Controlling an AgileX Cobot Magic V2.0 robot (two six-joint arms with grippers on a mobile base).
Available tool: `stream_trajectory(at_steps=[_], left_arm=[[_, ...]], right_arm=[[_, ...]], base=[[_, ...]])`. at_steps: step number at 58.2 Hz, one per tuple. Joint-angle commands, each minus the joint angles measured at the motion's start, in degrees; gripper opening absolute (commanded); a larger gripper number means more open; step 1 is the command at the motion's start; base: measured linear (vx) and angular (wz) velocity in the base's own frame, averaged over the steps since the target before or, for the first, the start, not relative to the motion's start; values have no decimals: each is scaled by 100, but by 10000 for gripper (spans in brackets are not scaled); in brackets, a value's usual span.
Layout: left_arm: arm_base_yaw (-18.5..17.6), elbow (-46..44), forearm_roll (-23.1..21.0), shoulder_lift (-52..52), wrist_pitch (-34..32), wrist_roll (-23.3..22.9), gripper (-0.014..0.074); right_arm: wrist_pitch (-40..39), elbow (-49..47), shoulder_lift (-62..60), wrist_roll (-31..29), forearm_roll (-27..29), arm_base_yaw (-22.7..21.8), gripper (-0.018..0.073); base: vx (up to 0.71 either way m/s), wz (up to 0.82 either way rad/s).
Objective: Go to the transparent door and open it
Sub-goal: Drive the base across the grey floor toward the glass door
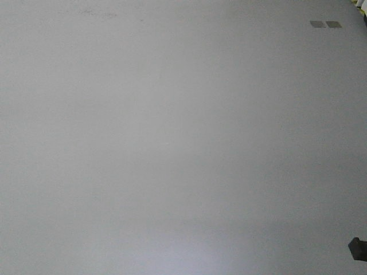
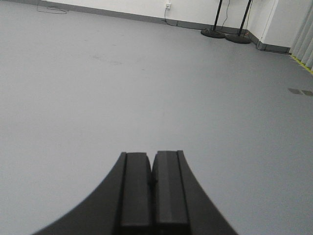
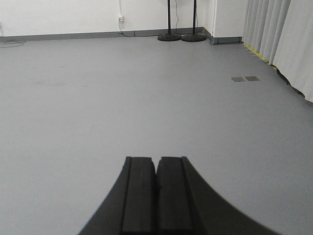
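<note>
The transparent door is out of view in every frame. My left gripper is shut, its two dark pads pressed together with nothing between them, held over bare grey floor. In the right wrist view my right gripper is likewise shut and empty, pointing across the floor toward the far wall. The front view holds mostly grey floor, with two small floor plates and a bit of curtain and yellow strip at the upper right, and a dark corner of the robot at the lower right edge.
Two black round stand bases with poles stand by the far white wall. White curtains hang along the right side above a yellow floor strip. Two small grey floor plates lie near the curtains. A wall socket and cable sit at the baseboard.
</note>
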Motion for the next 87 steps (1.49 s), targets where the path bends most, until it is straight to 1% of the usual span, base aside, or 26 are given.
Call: stream_trajectory(at_steps=[1, 24, 42, 60, 87], left_arm=[[-6, 134, -18, 76, -447, 3, -6], [-6, 134, -18, 76, -447, 3, -6], [-6, 134, -18, 76, -447, 3, -6], [-6, 134, -18, 76, -447, 3, -6], [-6, 134, -18, 76, -447, 3, -6]], right_arm=[[-495, 75, -15, -13, -9, 6, -8], [-495, 75, -15, -13, -9, 6, -8], [-495, 75, -15, -13, -9, 6, -8], [-495, 75, -15, -13, -9, 6, -8], [-495, 75, -15, -13, -9, 6, -8]], base=[[0, 0], [4, -2], [18, -8], [29, -14], [46, 9]])
